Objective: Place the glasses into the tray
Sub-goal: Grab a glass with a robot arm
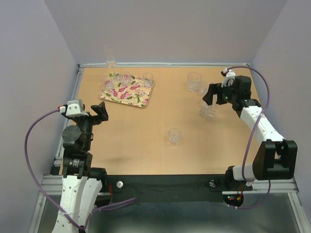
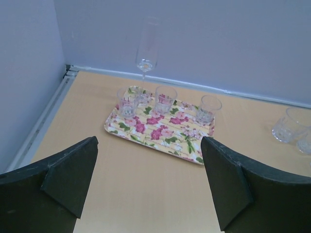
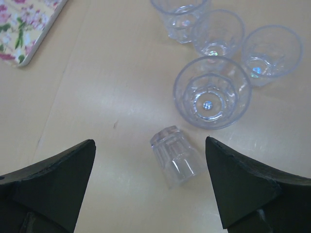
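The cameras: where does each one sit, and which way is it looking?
Top external: above and behind the robot, looking down on the table; left arm and right arm both show.
Left wrist: on the left arm, facing forward at the tray; its open left claw frames the bottom.
Right wrist: on the right arm, looking down at loose glasses and a tipped glass; its open right claw shows below.
Shared: the tray appears in all three.

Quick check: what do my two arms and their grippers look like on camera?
The left arm and right arm both have white links and black joint housings. A purple cable loops from each wrist to the base. The left gripper and right gripper are black with matte, wedge-shaped fingers. Each wrist carries a small white module with a red tip.
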Robot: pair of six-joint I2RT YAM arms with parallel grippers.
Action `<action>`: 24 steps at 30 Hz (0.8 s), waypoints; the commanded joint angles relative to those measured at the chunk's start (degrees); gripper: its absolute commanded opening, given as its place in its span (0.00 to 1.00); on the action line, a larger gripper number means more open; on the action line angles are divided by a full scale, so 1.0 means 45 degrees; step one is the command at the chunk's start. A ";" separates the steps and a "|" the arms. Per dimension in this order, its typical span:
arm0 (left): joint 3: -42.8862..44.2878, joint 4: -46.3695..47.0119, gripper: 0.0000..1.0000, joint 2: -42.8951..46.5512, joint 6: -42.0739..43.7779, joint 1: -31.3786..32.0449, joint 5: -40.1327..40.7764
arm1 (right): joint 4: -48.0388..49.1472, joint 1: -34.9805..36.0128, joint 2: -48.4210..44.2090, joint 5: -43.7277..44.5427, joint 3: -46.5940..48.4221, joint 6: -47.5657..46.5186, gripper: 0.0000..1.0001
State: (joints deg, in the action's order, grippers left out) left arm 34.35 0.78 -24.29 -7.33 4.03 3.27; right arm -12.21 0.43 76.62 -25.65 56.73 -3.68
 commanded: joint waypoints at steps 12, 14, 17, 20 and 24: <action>-0.0230 0.1292 0.99 0.0340 0.0575 0.0061 -0.0140 | -0.0061 -0.2087 0.4084 0.1168 0.3486 0.4629 0.63; -0.0211 0.1292 0.99 0.0340 0.0556 0.0061 -0.0160 | -0.0119 -0.2087 0.4339 0.1110 0.3604 0.4510 0.61; -0.0211 0.1292 0.99 0.0359 0.0555 0.0080 -0.0179 | -0.0217 -0.2087 0.4750 0.0857 0.3741 0.4335 0.56; -0.0211 0.1273 0.99 0.0321 0.0575 0.0061 -0.0179 | -0.0275 -0.2087 0.5043 0.0641 0.3761 0.4237 0.53; -0.0211 0.1292 0.99 0.0301 0.0575 0.0080 -0.0199 | -0.0334 -0.2087 0.5473 0.0680 0.3780 0.4178 0.47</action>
State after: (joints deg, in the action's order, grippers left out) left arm 34.09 3.57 -23.33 -5.78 4.12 3.01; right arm -13.65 -9.19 99.77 -21.82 70.91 15.86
